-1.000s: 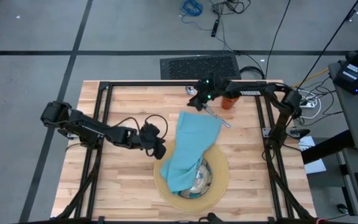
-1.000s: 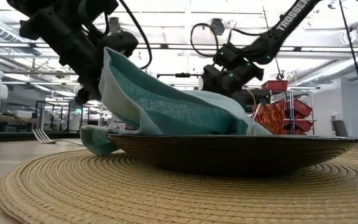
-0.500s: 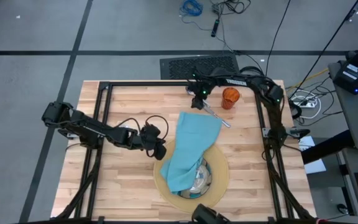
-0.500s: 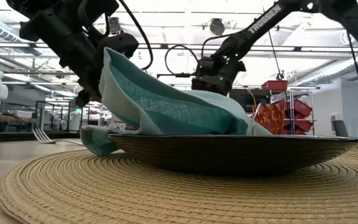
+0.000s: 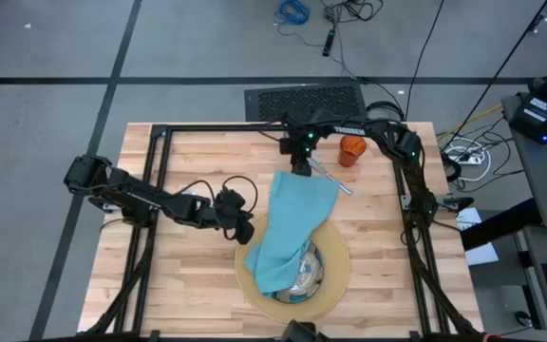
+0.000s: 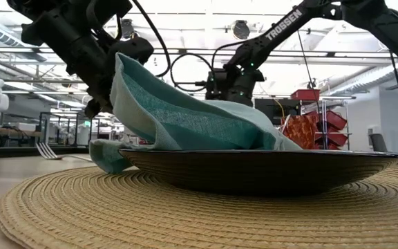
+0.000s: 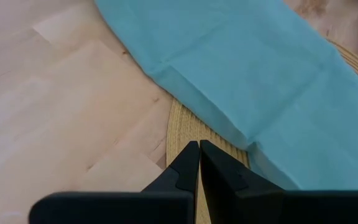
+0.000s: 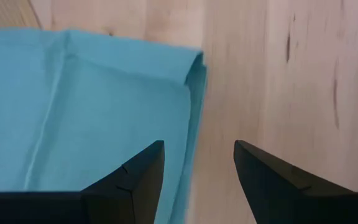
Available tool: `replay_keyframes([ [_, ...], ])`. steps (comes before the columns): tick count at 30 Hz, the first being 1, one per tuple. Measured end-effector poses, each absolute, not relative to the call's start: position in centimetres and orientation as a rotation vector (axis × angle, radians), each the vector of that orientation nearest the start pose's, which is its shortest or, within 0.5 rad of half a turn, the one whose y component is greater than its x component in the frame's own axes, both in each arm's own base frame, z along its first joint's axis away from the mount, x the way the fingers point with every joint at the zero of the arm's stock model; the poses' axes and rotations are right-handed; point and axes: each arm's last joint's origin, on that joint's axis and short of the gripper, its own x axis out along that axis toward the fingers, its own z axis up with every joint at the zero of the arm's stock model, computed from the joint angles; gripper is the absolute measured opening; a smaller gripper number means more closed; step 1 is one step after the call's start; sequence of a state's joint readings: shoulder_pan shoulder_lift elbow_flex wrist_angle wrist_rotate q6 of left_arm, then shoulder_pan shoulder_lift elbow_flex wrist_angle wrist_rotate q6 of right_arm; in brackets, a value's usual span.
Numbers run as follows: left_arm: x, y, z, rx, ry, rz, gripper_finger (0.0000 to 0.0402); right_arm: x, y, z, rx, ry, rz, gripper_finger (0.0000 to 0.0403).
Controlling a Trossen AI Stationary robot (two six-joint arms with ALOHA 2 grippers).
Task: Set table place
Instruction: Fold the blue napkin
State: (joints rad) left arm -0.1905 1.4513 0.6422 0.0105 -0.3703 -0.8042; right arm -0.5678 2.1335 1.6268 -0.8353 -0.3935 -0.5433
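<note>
Here, the high view shows the whole tabletop (image 5: 188, 157): a round tan mat (image 5: 335, 285) near its front edge carries a glass plate (image 5: 313, 269), and a teal napkin (image 5: 292, 223) lies draped from the plate back across the planks. An orange cup (image 5: 351, 148) stands near the far edge, with a silver utensil (image 5: 330, 177) between it and the napkin; which utensil it is cannot be told. The left gripper (image 5: 243, 231) sits at the mat's left rim, just beside the napkin. The right gripper (image 5: 301, 167) hangs over the napkin's far end.

The low view alone shows the napkin (image 6: 185, 117) rising in a peak above the plate (image 6: 254, 169), the woven mat (image 6: 185, 214) beneath, and a fork (image 6: 47, 151) lying on the tabletop far behind.

The left wrist view alone shows its jaws pressed together, holding nothing, over the mat edge (image 7: 179, 127) beside the napkin's fold (image 7: 241, 74).

The right wrist view alone shows its jaws partly open above the napkin's corner (image 8: 104, 112), with bare planks (image 8: 278, 81) alongside.
</note>
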Motion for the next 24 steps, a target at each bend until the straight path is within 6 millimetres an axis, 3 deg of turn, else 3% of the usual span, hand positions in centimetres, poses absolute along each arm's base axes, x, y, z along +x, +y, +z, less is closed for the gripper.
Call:
replay_keyframes([
  [13,26.4,-4.0,16.2,-0.539,0.647,0.464,0.0000,38.3,-20.1,17.1,0.058,1.085,0.247,0.0185],
  [24,26.4,-4.0,16.2,-0.532,0.646,0.465,0.0000,38.7,-20.1,17.2,0.023,1.056,0.248,0.0185],
])
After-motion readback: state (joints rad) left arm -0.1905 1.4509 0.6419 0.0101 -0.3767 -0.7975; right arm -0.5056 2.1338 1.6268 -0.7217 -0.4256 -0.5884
